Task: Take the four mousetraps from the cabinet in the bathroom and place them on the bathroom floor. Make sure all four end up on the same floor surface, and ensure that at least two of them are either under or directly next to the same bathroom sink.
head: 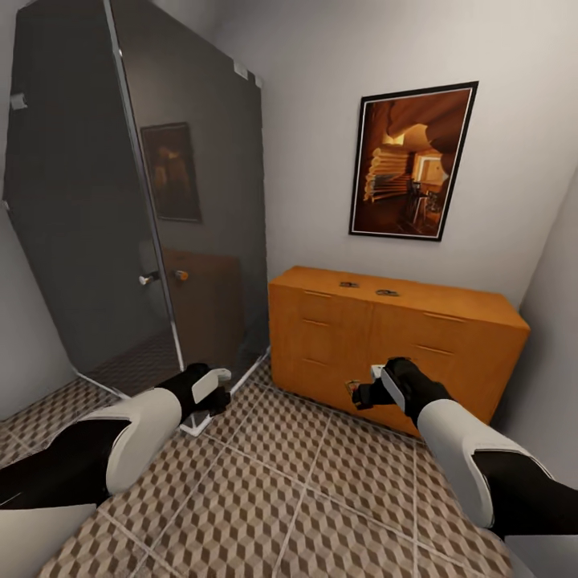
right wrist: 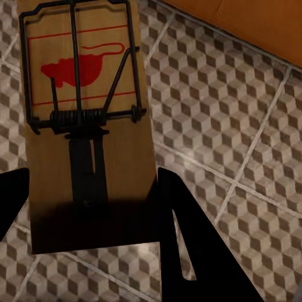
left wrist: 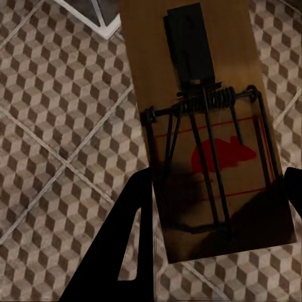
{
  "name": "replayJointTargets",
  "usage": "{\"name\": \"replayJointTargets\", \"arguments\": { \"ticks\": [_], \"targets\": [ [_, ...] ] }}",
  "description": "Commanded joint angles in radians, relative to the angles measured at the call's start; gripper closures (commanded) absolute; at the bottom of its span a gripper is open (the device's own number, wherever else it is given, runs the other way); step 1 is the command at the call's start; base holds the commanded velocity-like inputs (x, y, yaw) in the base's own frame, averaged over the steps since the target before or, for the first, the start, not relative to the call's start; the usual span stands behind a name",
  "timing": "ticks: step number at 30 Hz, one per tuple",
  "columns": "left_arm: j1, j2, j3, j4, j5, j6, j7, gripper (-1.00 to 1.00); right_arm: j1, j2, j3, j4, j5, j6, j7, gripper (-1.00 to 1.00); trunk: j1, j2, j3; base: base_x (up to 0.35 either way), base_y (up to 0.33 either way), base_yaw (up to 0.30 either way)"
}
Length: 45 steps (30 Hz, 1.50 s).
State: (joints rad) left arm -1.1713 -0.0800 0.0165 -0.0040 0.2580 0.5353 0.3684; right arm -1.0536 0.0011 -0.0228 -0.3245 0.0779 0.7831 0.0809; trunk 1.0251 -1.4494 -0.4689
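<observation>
Each claw, left (left wrist: 214, 207) and right (right wrist: 88, 195), gripped a mousetrap (left wrist: 207, 132) above tiles (head: 305, 498); a loosened pinch risked dropping either.

1. The bathroom floor (head: 305, 498) has square tiles printed with a brown, tan and cream cube pattern, with pale grout lines.
2. The cabinet (head: 401, 345) at the far right is orange-brown wood with matching bar handles.
3. The mousetrap in the left gripper (left wrist: 211, 138) is a brown board with dark metal wire and a red mouse mark inside thin red lines.
4. The mousetrap in the right gripper (right wrist: 88, 126) is lighter tan, with the same red mouse and black metal.
5. The shower enclosure (head: 120, 201) at the far left is smoky grey glass.
6. The framed picture (head: 413, 160) is black-framed, in orange and brown tones.
7. The walls (head: 313, 96) are pale grey.
8. Both arms are white with black grippers.
</observation>
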Motion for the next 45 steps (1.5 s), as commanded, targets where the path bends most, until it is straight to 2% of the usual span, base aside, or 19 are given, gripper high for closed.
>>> {"name": "replayJointTargets", "arguments": {
  "ticks": [1,7,13,18,30,45],
  "targets": [
    [0.003,0.0,0.0,-0.001,0.006,0.002,0.009,1.0,0.0,0.002,-0.002,-0.002,0.007,0.005,0.002,1.0,0.0,-0.001,-0.001,-0.001,0.0,0.3],
    [0.045,0.004,0.001,-0.001,0.007,-0.013,0.009,1.0,0.0,0.013,-0.002,0.0,0.005,0.003,0.002,1.0,0.0,-0.001,-0.001,0.0,0.0,0.3],
    [0.076,0.027,0.001,-0.001,0.013,-0.116,0.008,1.0,0.0,0.014,-0.003,0.005,0.009,0.003,0.002,1.0,0.0,-0.001,-0.001,0.0,0.0,0.3],
    [0.088,0.035,0.001,-0.001,0.014,-0.147,0.008,1.0,0.0,0.012,-0.003,0.005,0.009,0.004,0.003,1.0,0.0,-0.001,-0.001,0.0,0.0,0.256],
    [0.091,0.037,0.0,-0.002,0.009,-0.155,0.006,1.0,0.0,0.011,-0.003,0.005,0.008,0.004,0.008,1.0,0.0,-0.001,-0.001,0.0,0.0,0.077],
    [0.091,0.037,0.002,-0.002,0.01,-0.156,0.006,1.0,0.0,0.01,-0.003,0.007,0.006,0.004,0.011,1.0,0.0,-0.001,-0.001,0.0,0.0,0.262]
  ]
}}
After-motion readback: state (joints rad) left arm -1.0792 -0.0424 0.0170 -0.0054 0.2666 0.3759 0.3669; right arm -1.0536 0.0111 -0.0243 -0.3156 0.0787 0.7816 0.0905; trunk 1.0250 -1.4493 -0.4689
